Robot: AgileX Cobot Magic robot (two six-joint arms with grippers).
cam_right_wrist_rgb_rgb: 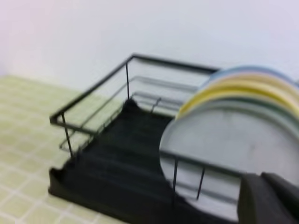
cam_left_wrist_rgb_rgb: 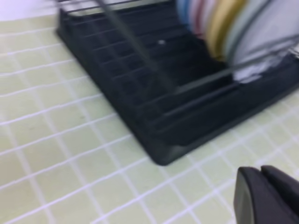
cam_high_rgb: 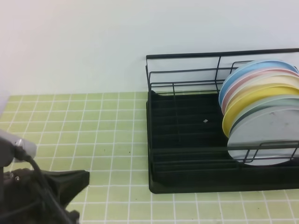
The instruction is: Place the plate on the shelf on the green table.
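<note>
One pale grey plate (cam_high_rgb: 264, 137) stands frontmost in the shelf (cam_high_rgb: 187, 140); both claws are pressed together, holding nothing.

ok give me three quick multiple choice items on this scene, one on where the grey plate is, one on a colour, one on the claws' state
1. Where is the grey plate?
A. flat on the green table
B. standing at the front of the plate row in the shelf
C. held in a claw

2. What colour is the plate at the back of the row?
A. blue
B. red
C. black

3. How are the two claws?
A. both open
B. one gripping a plate
C. both shut, holding nothing

Answers:
1. B, it stands on edge behind the shelf's front rail.
2. A, the blue plate sits rearmost.
3. C, the left claw and right claw show closed tips clear of everything.
</note>
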